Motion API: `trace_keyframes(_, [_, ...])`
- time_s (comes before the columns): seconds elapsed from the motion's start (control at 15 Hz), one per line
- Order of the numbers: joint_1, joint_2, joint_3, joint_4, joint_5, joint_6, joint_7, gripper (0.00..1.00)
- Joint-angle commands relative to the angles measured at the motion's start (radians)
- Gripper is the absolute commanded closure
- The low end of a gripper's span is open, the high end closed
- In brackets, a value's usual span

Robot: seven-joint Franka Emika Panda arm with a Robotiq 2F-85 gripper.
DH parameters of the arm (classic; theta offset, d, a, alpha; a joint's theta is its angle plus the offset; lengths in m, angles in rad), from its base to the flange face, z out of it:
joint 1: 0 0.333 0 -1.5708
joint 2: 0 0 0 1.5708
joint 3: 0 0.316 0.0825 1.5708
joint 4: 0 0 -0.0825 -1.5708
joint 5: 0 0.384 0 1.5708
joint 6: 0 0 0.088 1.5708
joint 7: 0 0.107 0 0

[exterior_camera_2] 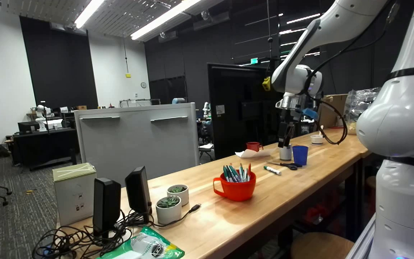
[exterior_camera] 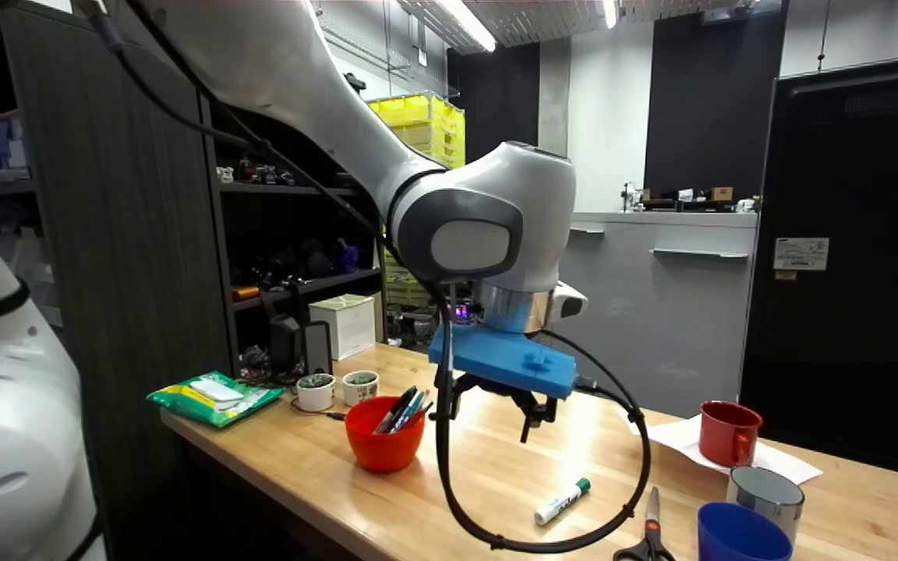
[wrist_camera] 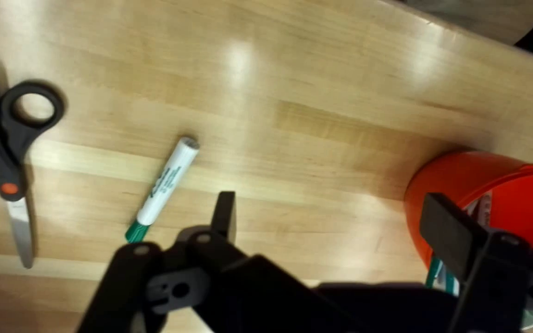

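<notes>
One marker (wrist_camera: 162, 188) lay on the worktop (wrist_camera: 285, 152), to the left of the gripper (wrist_camera: 335, 216) in the wrist view, outside the gap between its fingers. Long axis ran slantwise there: white end up and right, green cap down and left, so the barrel crossed the line joining the fingers steeply rather than lying along it. It showed near the finger on that side, though the height between them was not readable from that view. In both exterior views the marker lay between an orange-red cup (wrist_camera: 447, 173) of pens (exterior_camera_2: 234, 174) and the scissors (wrist_camera: 9, 171), nearer the scissors. Gripper stood wide, nothing held; worktop showed through the gap, and the opposite finger overlapped the cup, seemingly by line of sight only. Pose: the single arm (exterior_camera: 277, 70) reached out over the worktop, forearm sloping down to the wrist, which was bent so the fingers pointed down. In an exterior view the fingertips hung well above the wood, apart from everything on it.
</notes>
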Motion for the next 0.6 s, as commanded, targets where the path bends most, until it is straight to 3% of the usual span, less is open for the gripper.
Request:
trace_keyframes(0.0, [0.039,-0.109,-0.025,-0.101,0.022,-0.033,-0.049,0.0])
trace_keyframes(0.07, [0.043,-0.123,-0.025,-0.119,0.016,-0.028,-0.051,0.0])
trace_keyframes(0.13, [0.04,-0.051,-0.026,-0.063,-0.003,-0.02,-0.019,0.0])
trace_keyframes(0.53, [0.042,-0.05,-0.031,-0.067,-0.003,-0.02,-0.018,0.0])
